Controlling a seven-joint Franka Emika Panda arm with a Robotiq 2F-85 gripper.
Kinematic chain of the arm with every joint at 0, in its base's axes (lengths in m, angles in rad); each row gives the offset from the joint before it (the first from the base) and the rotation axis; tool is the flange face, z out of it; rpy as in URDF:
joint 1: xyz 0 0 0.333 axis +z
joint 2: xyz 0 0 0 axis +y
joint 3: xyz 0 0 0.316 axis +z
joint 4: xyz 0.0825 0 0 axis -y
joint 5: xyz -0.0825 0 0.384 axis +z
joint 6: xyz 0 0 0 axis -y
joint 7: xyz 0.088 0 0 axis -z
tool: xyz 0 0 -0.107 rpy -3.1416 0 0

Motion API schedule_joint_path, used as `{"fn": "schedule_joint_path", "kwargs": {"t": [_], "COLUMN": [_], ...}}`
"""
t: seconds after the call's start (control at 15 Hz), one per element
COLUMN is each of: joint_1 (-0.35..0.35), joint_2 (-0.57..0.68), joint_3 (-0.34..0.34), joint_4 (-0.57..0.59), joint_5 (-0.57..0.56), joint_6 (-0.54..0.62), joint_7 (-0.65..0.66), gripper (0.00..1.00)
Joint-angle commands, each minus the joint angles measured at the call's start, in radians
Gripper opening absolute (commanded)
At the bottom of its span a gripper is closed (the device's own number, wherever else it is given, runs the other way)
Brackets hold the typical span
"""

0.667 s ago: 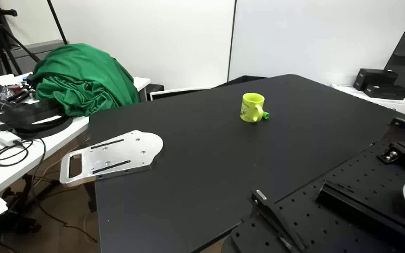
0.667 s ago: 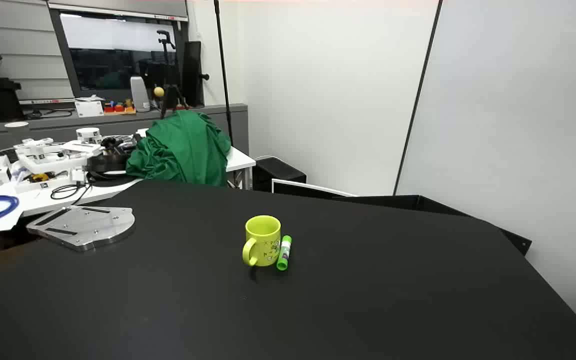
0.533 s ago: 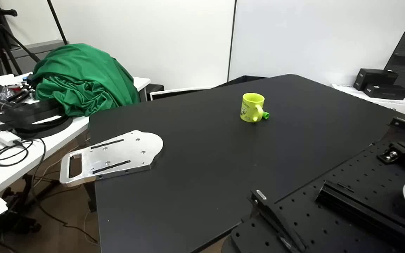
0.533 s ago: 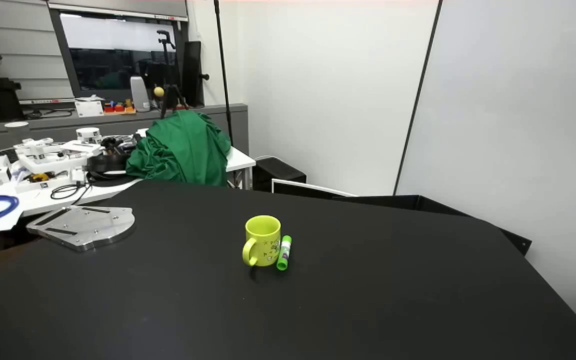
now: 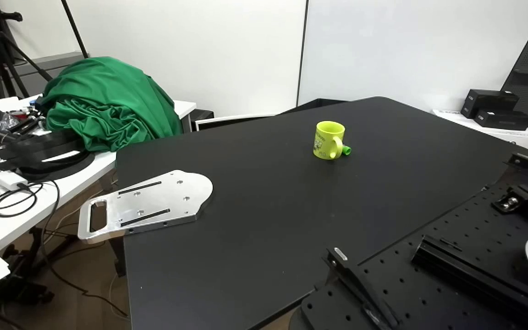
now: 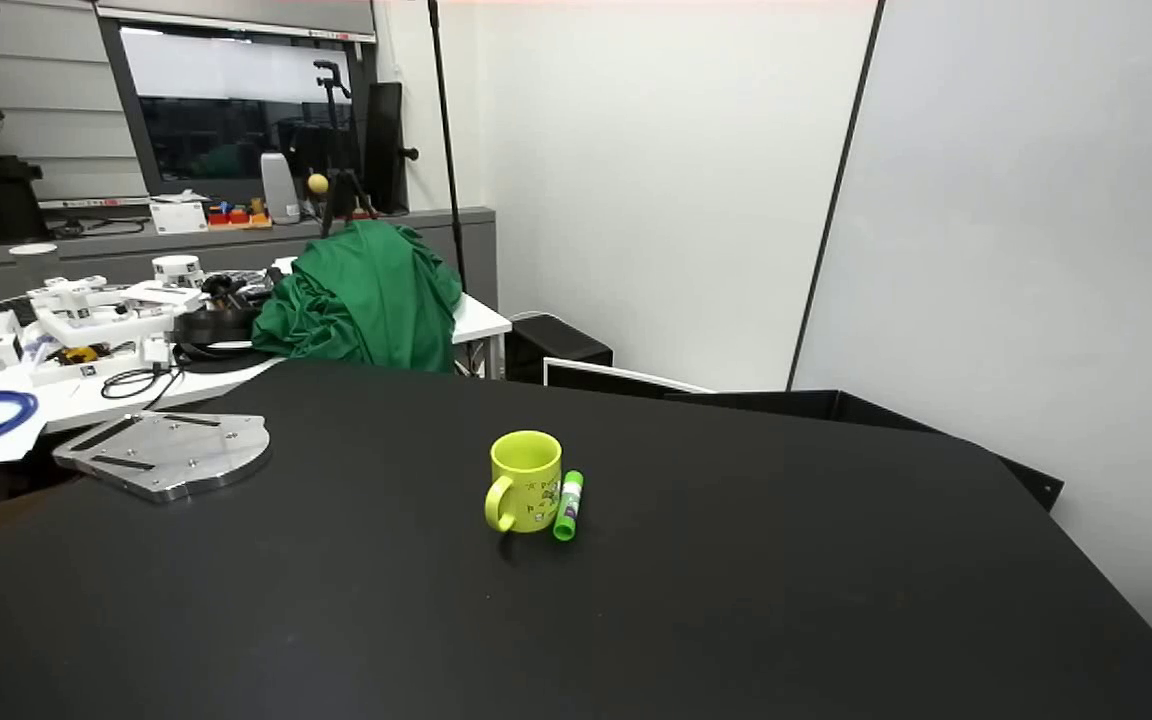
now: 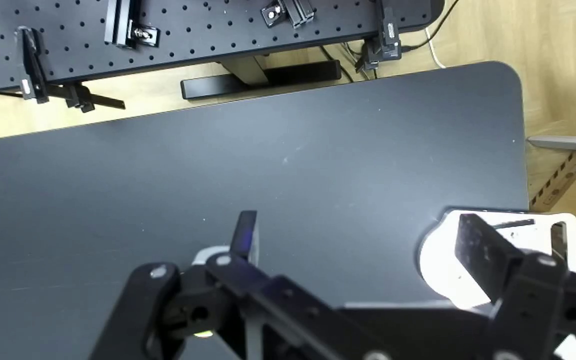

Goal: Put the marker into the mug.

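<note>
The lime-green mug [image 5: 326, 141] stands upright on the black table in both exterior views [image 6: 526, 482]. The green marker [image 6: 569, 506] with a white label lies on its side close beside the mug, away from the handle. In an exterior view, only the marker's green end [image 5: 346, 150] shows behind the mug. My gripper [image 7: 361, 242] is open and empty, high above the table in the wrist view. It is out of view in both exterior views. A small yellow-green sliver [image 7: 203, 333] shows under the left finger in the wrist view. The marker cannot be made out there.
A silver metal plate [image 5: 165, 195] with a handle slot lies at the table's edge, also in the wrist view [image 7: 440, 255]. The robot's perforated black base [image 7: 188, 32] adjoins the table across a gap. A green cloth heap [image 5: 108, 101] sits on a white side table.
</note>
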Motion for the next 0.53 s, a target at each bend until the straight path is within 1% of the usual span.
{"fn": "schedule_joint_path", "kwargs": {"t": [0.0, 0.27, 0.47], "joint_1": [0.003, -0.021, -0.045], "joint_2": [0.008, 0.046, 0.097], "joint_3": [-0.01, -0.051, -0.103], "joint_4": [0.006, 0.03, 0.056], "joint_5": [-0.008, -0.048, -0.095], "joint_6": [0.007, 0.044, 0.09], "joint_7": [-0.01, -0.074, -0.166], "gripper": [1.0, 1.0, 1.0]}}
